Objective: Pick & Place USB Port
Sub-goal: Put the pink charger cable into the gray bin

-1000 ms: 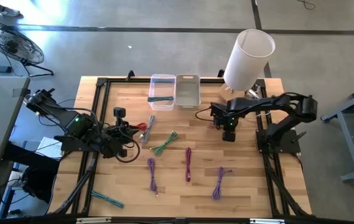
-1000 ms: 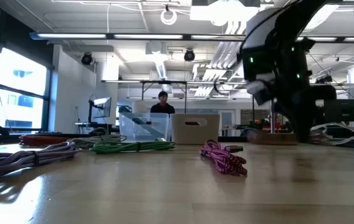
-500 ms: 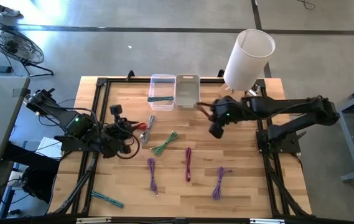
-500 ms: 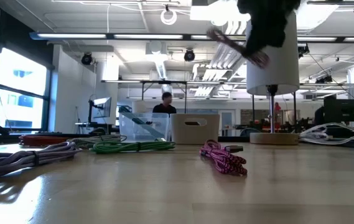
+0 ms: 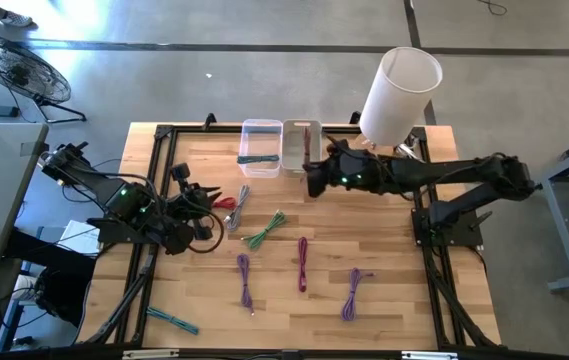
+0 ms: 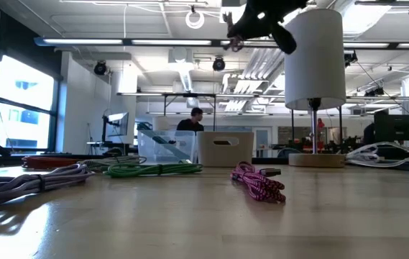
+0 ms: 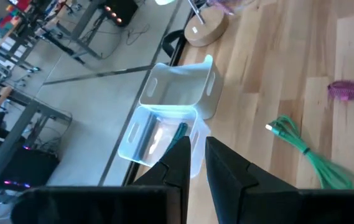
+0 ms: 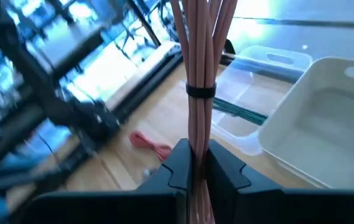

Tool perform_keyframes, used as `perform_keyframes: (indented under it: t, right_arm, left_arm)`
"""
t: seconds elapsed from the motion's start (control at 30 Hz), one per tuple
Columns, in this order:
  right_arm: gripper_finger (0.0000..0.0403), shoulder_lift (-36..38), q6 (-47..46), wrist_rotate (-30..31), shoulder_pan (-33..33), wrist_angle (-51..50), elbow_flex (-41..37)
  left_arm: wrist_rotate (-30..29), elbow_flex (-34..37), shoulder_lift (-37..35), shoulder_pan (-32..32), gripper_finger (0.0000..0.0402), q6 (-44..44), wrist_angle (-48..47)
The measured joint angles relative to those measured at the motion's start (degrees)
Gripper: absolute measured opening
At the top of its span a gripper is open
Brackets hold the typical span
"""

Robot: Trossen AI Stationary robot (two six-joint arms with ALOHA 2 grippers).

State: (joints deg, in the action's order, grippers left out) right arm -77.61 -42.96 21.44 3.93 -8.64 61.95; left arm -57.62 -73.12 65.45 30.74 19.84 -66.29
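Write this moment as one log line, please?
right pincer: shut on pink cable bundle, above white bin | left pincer: slightly open, empty, near red cable | clear bin: holds teal cable

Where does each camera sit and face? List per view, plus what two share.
High view: overhead, straight down; both arms, right gripper over the white bin.
Low view: table height, facing the room; right gripper above.
Left wrist view: on waiting left arm; left gripper, white bin ahead.
Right wrist view: right gripper clamping the pink cable, white bin ahead.
Both wrist views share the white bin.
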Motion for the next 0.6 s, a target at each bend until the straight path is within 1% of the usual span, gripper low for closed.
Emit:
perform_keyframes:
  t: [0.17,0.3,0.37,0.43,0.5,0.6]
  right_arm:
    - [0.0017,-5.4,-7.0,-2.8,3.5,4.8,0.0]
    - [0.0017,-9.5,-10.9,-2.7,6.3,5.9,0.0]
    - [0.0017,-10.9,-11.2,-2.5,7.5,6.5,0.0]
    - [0.0017,-11.8,-12.5,-1.8,8.6,6.7,0.0]
    - [0.0017,-12.2,-14.6,0.3,9.3,6.7,0.0]
    - [0.0017,-12.2,-14.5,3.2,10.9,6.7,0.0]
  left_arm:
    - [1.2,0.0,0.0,0.0,0.0046,0.0,-3.5]
    - [1.5,0.0,0.0,0.0,0.0046,0.0,-4.8]
    - [1.9,0.0,0.0,0.0,0.0046,0.0,-5.0]
    - [2.8,0.0,0.0,0.0,0.0046,0.0,-5.4]
    - [3.4,0.0,0.0,0.0,0.0046,0.0,-5.9]
    - [4.6,0.0,0.0,0.0,0.0046,0.0,-5.9]
